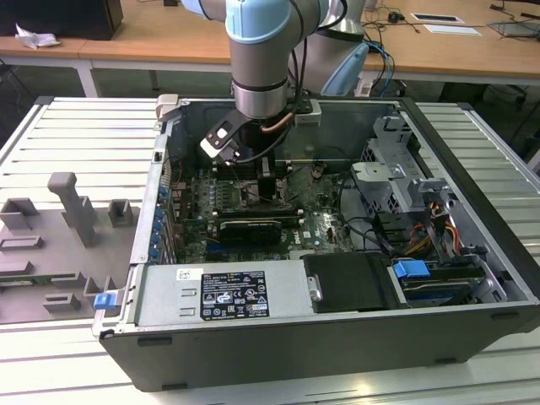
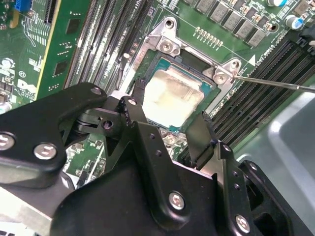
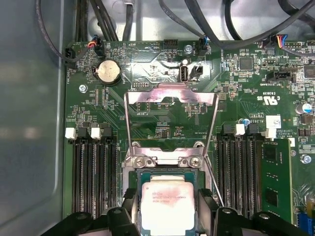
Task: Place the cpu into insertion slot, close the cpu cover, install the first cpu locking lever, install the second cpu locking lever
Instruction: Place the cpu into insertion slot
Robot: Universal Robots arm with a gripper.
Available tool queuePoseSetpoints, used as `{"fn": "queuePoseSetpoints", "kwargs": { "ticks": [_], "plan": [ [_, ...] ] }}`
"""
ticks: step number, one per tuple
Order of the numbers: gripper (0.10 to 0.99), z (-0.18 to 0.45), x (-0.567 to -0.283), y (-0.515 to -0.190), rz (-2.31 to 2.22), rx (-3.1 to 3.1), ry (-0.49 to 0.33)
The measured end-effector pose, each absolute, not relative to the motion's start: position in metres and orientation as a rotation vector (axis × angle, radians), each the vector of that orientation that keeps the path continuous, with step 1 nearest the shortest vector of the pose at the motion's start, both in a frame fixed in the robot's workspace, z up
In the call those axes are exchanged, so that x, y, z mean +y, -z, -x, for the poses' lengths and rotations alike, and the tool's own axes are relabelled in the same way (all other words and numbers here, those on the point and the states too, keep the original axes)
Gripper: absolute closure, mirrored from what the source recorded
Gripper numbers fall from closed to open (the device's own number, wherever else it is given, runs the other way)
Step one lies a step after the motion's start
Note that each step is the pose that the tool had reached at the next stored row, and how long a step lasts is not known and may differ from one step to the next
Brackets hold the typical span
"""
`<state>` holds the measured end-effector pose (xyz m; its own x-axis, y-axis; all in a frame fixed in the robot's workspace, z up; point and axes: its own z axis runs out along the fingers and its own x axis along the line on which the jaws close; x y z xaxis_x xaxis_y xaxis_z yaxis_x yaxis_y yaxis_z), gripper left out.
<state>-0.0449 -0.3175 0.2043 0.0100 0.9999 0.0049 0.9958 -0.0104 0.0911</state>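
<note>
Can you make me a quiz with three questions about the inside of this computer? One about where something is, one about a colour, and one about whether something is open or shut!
1. Where is the cpu?
A. outside the case
B. at the insertion slot, inside its metal rim
C. on a cable bundle

2. What colour is the circuit board around it?
A. red
B. green
C. white

3. How is the cpu cover?
A. swung up, open
B. shut flat over the chip
C. taken away

Answers: 1 B, its pale top lies within the socket frame. 2 B, green shows all round. 3 A, the silver frame stands raised, leaving the chip bare.
</note>
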Motion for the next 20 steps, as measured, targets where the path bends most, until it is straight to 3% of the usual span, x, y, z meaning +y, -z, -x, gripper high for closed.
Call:
{"fn": "queuePoseSetpoints", "kwargs": {
  "ticks": [10, 11, 12, 14, 16, 20],
  "plan": [
    [0.482, 0.045, -0.318, -0.219, -2.184, 2.168, -0.103],
    [0.69, 0.046, -0.318, -0.22, -2.182, 2.166, -0.098],
    [0.69, 0.045, -0.318, -0.22, -2.181, 2.165, -0.096],
    [0.929, 0.045, -0.319, -0.221, -2.18, 2.164, -0.093],
    [0.98, 0.045, -0.318, -0.222, -2.18, 2.164, -0.094],
    [0.98, 0.045, -0.318, -0.222, -2.18, 2.164, -0.094]
  ]
}}
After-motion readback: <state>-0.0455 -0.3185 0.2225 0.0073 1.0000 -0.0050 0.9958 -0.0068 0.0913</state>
